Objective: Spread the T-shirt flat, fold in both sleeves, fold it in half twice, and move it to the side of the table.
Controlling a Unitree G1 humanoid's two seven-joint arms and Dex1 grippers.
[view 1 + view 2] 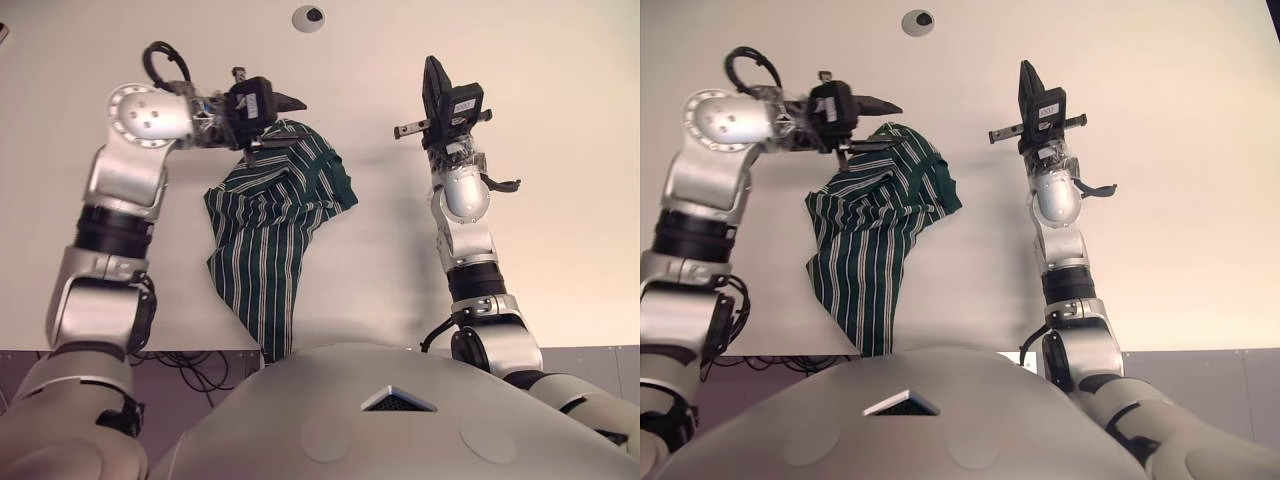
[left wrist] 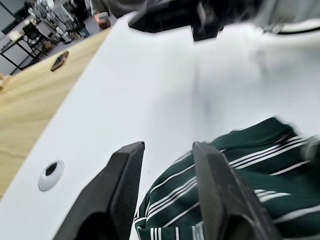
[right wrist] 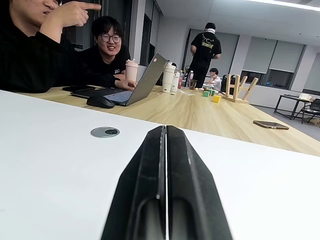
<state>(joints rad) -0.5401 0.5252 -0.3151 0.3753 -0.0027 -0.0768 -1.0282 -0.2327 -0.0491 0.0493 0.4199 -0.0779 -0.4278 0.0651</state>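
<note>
T-shirt bunched on table | left jaws apart over it | right jaws closed

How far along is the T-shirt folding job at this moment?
Nothing is finished yet. The T-shirt lies crumpled on the table, one end hanging over the near edge. The left gripper, open, is at its far end; the right gripper is shut, empty, beside it. Spreading, sleeves, both folds and the move remain.
</note>
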